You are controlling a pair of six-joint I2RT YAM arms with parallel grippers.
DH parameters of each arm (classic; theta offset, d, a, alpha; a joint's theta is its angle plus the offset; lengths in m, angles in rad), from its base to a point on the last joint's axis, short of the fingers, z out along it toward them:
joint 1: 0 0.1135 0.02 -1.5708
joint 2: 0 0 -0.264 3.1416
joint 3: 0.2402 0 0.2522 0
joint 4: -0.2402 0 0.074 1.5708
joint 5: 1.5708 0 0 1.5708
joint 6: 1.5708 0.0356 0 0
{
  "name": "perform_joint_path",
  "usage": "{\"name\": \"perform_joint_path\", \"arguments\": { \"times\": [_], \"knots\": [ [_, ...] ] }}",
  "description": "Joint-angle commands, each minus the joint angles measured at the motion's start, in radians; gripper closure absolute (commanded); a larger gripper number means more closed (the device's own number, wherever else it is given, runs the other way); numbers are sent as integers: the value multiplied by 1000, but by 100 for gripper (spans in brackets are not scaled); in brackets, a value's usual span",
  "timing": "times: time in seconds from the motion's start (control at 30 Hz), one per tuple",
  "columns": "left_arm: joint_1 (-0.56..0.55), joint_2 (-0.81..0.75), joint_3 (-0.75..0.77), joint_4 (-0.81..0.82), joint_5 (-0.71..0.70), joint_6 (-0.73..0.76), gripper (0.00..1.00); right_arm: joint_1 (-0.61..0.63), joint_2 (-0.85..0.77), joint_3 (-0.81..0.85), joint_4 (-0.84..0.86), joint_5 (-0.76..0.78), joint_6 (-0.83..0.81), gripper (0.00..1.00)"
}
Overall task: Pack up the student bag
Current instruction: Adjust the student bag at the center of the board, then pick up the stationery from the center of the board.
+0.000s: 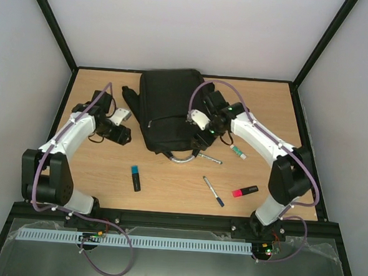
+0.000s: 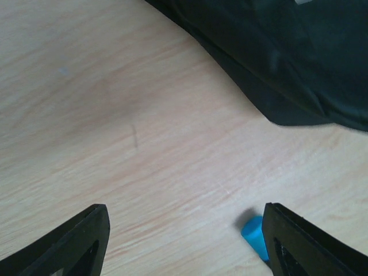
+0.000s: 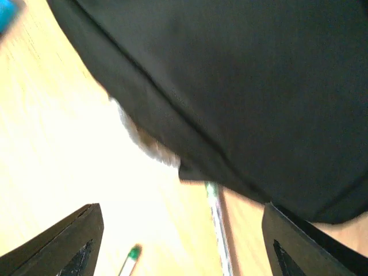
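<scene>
Gaping, left hand [image 2: 184, 244], right hand [image 3: 181, 241] flank student bag [image 1: 168, 109]; pink marker [image 1: 245, 192] print seemingly unreadable.

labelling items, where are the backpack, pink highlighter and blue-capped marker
backpack [image 1: 170, 103], top view, middle of its front panel
pink highlighter [image 1: 245, 192], top view, mid body
blue-capped marker [image 1: 136, 179], top view, black barrel

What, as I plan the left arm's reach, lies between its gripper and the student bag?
Nothing visible: only bare table separates the left gripper from the student bag; the blue-capped marker lies aside.
</scene>
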Motion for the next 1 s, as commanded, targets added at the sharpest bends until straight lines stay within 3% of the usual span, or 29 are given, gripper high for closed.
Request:
{"name": "perform_joint_path", "arguments": {
  "times": [0.0,0.23,0.4,0.6,0.97],
  "knots": [
    [-44,-76,-59,2,40,145,25,-82,-90,-153,-47,0,-7,26],
    [-99,-100,-64,58,91,176,22,-276,-137,-275,-68,107,-10,39],
    [-99,-64,-21,23,161,197,26,-381,-151,-342,-79,179,-55,40],
    [-100,-42,-1,30,192,193,28,-431,-157,-423,-46,272,-114,43],
    [-100,-51,7,51,233,150,29,-441,-33,-382,18,300,-86,54]
  ]
}}
